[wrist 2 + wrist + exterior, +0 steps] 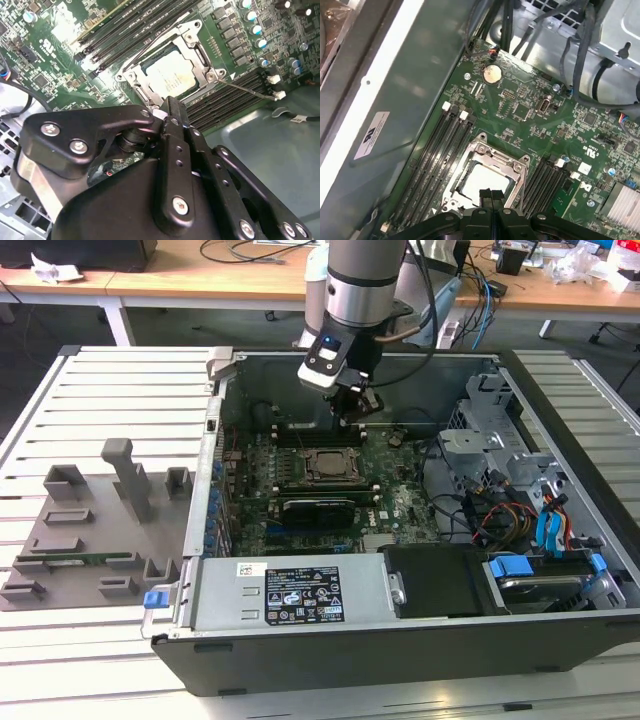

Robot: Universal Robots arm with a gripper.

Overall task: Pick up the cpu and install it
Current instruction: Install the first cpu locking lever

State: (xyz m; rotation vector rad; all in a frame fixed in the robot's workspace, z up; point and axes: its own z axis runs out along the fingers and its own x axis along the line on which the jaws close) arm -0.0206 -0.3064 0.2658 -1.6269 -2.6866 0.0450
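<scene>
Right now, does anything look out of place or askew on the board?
Nothing spilled or damaged. The cpu lies square in its socket frame, but a thin wire lever sticks out over the memory slots, seemingly unlatched.

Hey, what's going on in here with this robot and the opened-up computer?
A robot arm is reaching down into the open computer case. Its claw hangs just above the processor socket, closed, with nothing visibly held in it. The cpu already lies in the socket, silvery top facing up, with the metal socket frame around it.
</scene>
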